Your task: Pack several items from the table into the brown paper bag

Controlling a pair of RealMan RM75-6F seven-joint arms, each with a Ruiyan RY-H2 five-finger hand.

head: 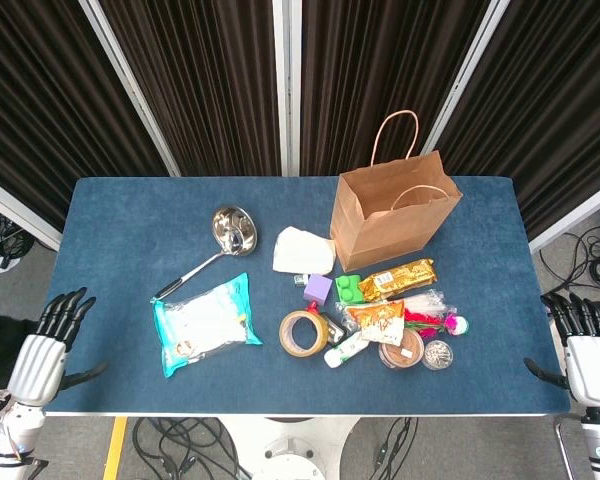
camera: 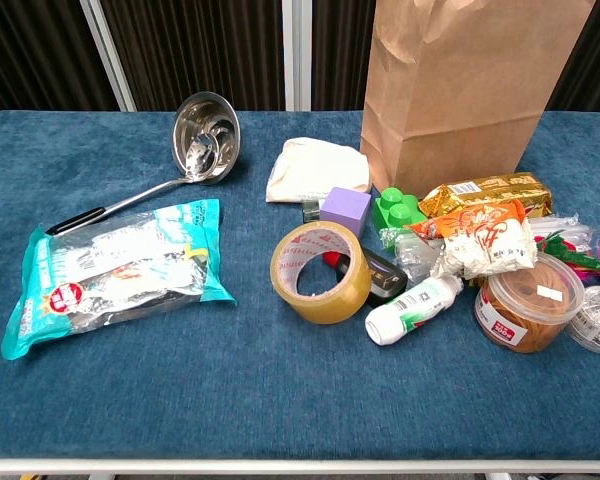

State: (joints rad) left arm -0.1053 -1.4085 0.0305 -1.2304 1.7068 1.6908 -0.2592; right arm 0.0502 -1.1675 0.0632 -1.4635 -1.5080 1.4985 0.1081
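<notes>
Both robot hands idle off the counter, fingers apart, empty: left robot hand at 8 o'clock, right robot hand at 4. Brown paper bag stands open at 1 o'clock; items clustered just in front. Risk: a reach into the tight pile could nudge neighbours, or tip the light bag.

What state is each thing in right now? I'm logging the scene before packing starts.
bag: upright, mouth open
ladle: lying flat, bowl up
teal packet: sealed, lying flat
tape roll: tilted, leaning on clutter
white bottle: on its side, capped
tub: upright, lidded
left hand: open, beside table
right hand: open, beside table
</notes>
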